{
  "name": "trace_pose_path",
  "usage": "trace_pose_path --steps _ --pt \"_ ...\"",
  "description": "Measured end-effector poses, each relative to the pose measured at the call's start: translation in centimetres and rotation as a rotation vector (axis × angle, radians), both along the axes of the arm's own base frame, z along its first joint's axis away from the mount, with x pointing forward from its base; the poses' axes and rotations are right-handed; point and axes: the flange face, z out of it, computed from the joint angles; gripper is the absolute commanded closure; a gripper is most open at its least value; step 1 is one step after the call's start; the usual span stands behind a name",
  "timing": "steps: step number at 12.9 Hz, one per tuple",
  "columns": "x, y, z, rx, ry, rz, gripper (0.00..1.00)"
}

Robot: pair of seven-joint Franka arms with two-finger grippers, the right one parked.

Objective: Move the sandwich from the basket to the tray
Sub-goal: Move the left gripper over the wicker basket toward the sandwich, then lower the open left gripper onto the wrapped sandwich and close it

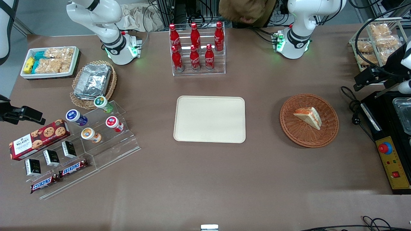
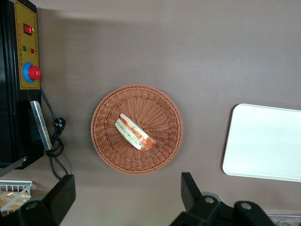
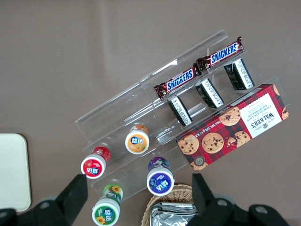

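Readable print: "WALKERS" on the red tartan cookie box [image 1: 39, 139]; "SNICKERS" on two bars [image 1: 59, 176]; white script on six red cola bottles [image 1: 195, 46] in a clear rack. Surface: brown matte table [image 1: 205, 179]. Sandwich [image 1: 308, 117] lies in the basket [image 1: 290, 125], toward the working arm's end. Tray [image 1: 209, 119] sits bare beside it, apart. Gripper [image 2: 127, 200] hangs high above the basket, fingers [image 2: 61, 197] spread wide, holding nothing.

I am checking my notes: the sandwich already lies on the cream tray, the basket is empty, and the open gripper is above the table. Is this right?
Not quite. The front view shows the sandwich lying in the basket; the tray is bare. The gripper is open above the table.
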Motion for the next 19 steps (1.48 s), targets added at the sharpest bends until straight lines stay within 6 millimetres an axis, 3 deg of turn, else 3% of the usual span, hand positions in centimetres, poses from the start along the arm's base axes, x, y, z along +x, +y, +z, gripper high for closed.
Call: trace_pose_path --steps 5,8,12,16,19 --pt "0.2 0.0 -0.4 0.0 0.013 0.046 0.0" --pt "0.1 -0.2 -2.2 0.005 0.074 0.337 0.0" --pt "-1.0 -0.8 -8.0 0.028 0.136 0.574 0.0" --pt "-5.1 -1.4 -16.0 0.013 0.077 0.725 0.0" --pt "-6.3 -1.4 -21.5 -0.004 0.036 0.804 0.0"
